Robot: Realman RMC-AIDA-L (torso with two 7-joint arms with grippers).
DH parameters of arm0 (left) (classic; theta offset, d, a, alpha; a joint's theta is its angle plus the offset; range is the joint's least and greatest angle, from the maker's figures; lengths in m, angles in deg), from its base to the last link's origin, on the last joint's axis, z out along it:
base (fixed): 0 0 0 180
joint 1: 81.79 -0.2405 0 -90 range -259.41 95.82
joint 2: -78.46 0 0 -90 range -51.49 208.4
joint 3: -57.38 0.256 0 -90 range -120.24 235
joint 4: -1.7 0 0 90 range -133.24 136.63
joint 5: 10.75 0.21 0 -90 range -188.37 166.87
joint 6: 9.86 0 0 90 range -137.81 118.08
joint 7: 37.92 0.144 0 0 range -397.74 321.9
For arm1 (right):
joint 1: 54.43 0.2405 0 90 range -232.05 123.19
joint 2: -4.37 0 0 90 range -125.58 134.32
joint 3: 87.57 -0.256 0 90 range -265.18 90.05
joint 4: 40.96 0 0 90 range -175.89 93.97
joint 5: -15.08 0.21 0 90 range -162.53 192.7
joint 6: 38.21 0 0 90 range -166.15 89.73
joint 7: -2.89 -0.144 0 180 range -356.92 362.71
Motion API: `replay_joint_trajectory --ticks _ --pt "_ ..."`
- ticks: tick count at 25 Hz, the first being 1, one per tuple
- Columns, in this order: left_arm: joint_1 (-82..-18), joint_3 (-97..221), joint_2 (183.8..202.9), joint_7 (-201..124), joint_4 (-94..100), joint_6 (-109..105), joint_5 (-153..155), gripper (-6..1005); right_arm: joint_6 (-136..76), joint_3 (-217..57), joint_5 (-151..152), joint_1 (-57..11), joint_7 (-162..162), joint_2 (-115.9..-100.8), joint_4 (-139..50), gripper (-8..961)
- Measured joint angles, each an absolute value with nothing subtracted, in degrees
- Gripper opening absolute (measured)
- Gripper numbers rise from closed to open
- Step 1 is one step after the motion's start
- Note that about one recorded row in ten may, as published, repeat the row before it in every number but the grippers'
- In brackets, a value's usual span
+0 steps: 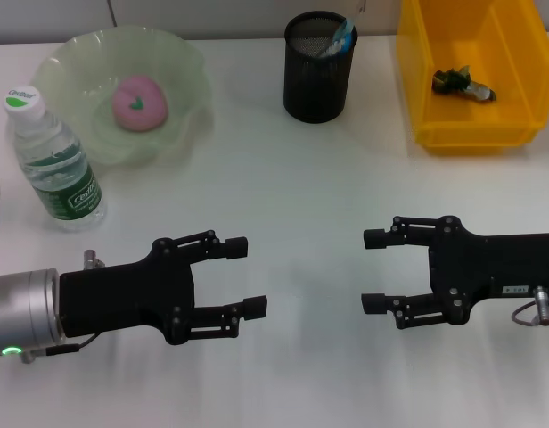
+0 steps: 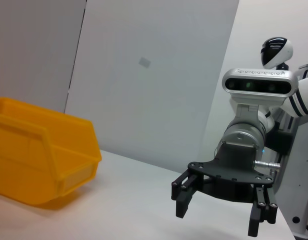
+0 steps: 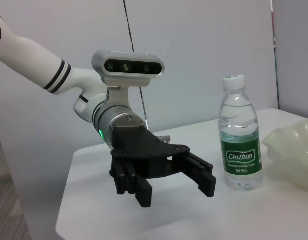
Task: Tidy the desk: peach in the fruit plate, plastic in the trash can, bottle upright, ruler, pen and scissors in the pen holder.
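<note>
Both black tools, left tool (image 1: 241, 275) and right tool (image 1: 374, 270), hover wide and empty near the white table's (image 1: 301, 196) front edge, the black mesh pen holder's (image 1: 317, 80) contents mostly hidden.

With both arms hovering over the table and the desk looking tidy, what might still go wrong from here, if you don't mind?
1. The left tool, open and empty, hangs low near the upright bottle; a sideways swing on retreat could tip it.
2. The bottle stands close to the fruit plate holding the peach, so a fall might knock the plate's rim.
3. The right tool, also open, faces the left one; moving both inward together risks a collision.
</note>
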State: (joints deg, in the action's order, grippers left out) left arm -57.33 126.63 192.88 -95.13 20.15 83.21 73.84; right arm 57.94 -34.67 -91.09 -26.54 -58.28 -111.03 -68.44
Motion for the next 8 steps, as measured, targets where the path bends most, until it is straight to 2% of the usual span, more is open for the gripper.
replay_joint_trajectory --ticks 8 --pt "-57.2 126.6 192.89 -95.1 20.3 83.2 73.9 811 57.9 -34.7 -91.1 -26.1 -58.4 -111.11 -68.5 809"
